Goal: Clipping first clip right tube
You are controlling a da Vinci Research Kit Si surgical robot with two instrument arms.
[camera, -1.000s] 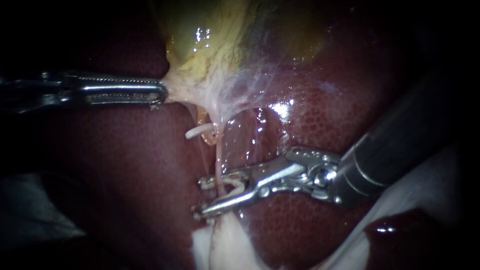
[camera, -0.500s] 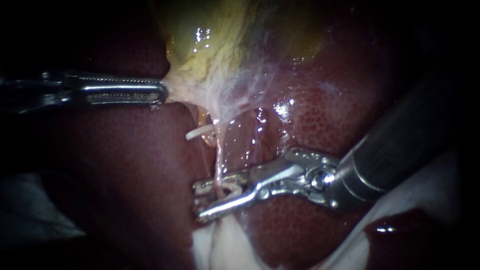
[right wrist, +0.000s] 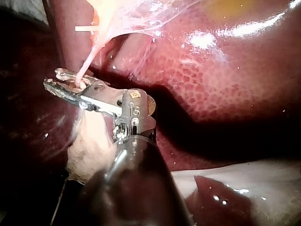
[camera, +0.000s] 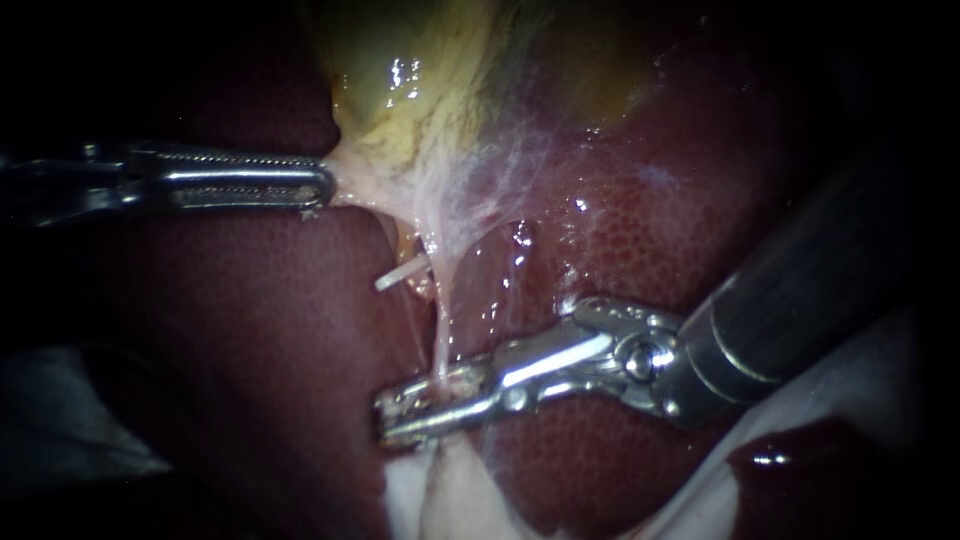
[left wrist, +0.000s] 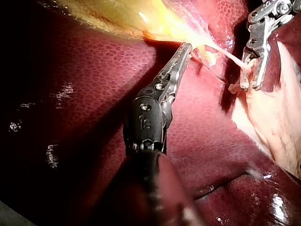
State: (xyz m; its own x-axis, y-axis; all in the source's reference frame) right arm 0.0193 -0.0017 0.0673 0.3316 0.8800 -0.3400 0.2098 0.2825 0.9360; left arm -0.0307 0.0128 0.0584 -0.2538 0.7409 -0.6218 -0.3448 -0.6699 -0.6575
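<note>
two instruments grip tissue. left instrument (camera: 322,187), entering from 9 o'clock, holds the gallbladder (camera: 400,90) by its pale neck between closed jaws. right instrument (camera: 392,420), from 4 o'clock, has its jaws squeezed narrowly onto the thin tube (camera: 440,335) toward 6 o'clock over the liver (camera: 250,330). a clip (camera: 458,380) seems pressed between them.

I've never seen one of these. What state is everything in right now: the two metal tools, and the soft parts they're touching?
liver: wet and glistening, lying under everything else.
gallbladder: yellowish, its pale edge drawn out sideways.
tube: stretched thin and taut, pinched near its lower end.
left instrument: jaws shut on the gallbladder's pale edge.
right instrument: jaws shut on the tube.
</note>
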